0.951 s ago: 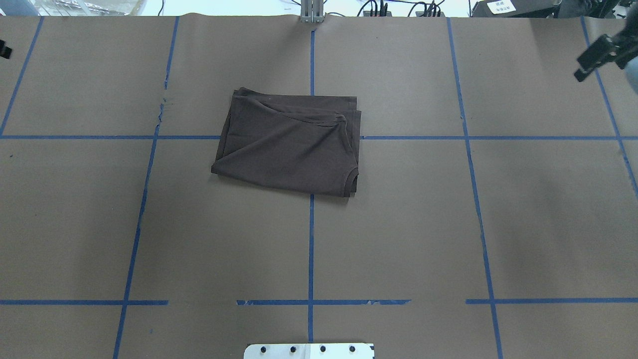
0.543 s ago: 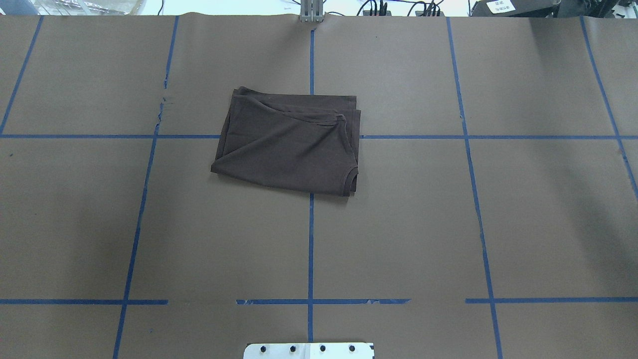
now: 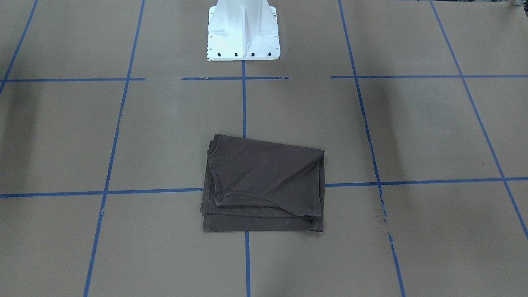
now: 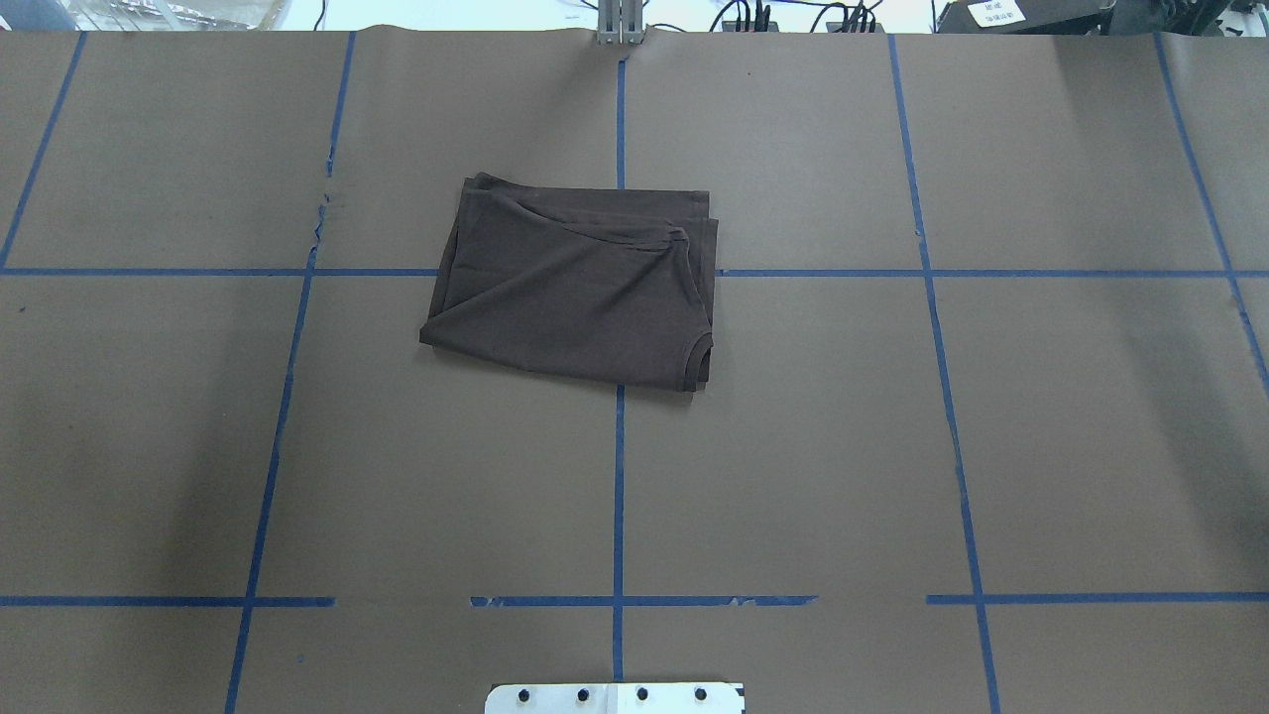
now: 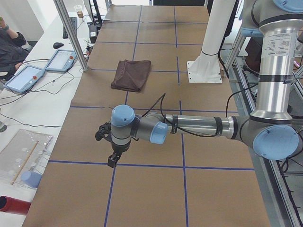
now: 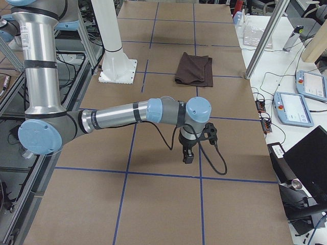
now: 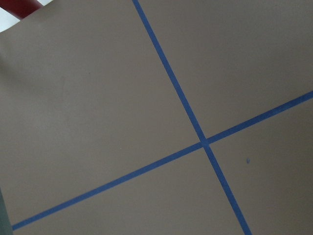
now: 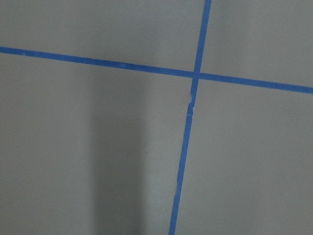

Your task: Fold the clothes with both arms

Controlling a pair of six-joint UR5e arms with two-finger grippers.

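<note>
Already folded, T-shirt (image 4: 575,288) lies apart from left hand (image 5: 112,161), right hand (image 6: 188,157); cannot tell their opening.

Left arm (image 5: 199,126): upper link upright, elbow bent square, forearm level toward 9 o'clock in the left side view; wrist turned down, left gripper (image 5: 112,163) pointing to 6 o'clock; whether its jaws are parted cannot be told. Right arm (image 6: 117,115) mirrors this in the right side view, forearm toward 3 o'clock; right gripper (image 6: 188,157) hangs at 6 o'clock, jaw state unclear.

Brown table (image 4: 793,446) (blue tape grid (image 4: 619,496)) bears a white pedestal (image 3: 243,29).
</note>
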